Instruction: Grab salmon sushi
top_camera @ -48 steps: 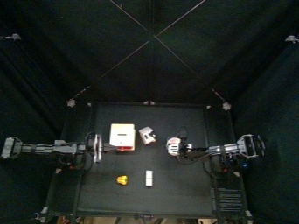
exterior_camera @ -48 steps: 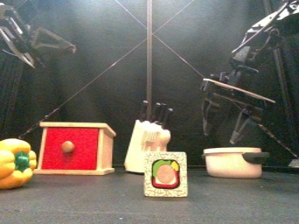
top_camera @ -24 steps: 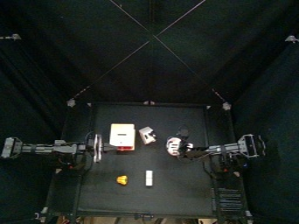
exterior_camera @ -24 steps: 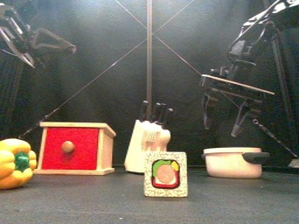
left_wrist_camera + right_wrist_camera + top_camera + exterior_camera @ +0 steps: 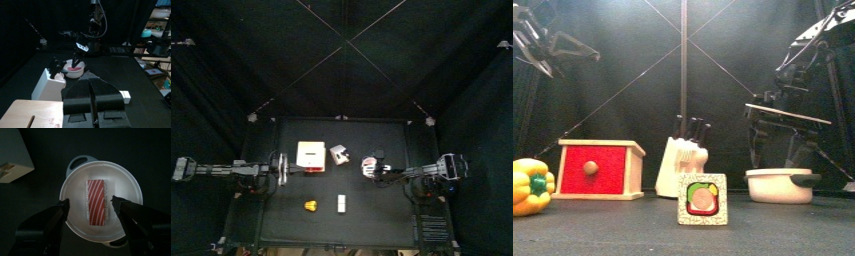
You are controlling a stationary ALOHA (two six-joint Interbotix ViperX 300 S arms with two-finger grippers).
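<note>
The salmon sushi (image 5: 98,199), a small piece striped red and white, lies in a white two-handled pot (image 5: 131,184) at the table's right (image 5: 366,167) (image 5: 779,185). The pot's wall hides it in the front view. My right gripper (image 5: 94,208) is open and hangs just above the pot with one jaw on each side of the sushi, not touching it (image 5: 778,152) (image 5: 382,169). My left gripper (image 5: 90,102) is shut and empty, resting at the table's left (image 5: 281,168).
A pale wooden box with a red front (image 5: 600,169) stands left of centre. A white knife block (image 5: 339,154) is beside it. A yellow pepper (image 5: 531,186) and a small white block with a green-rimmed pink picture (image 5: 703,198) stand near the front edge.
My right gripper has come down closer to the white pot. The left arm and the things on the table have not moved.
</note>
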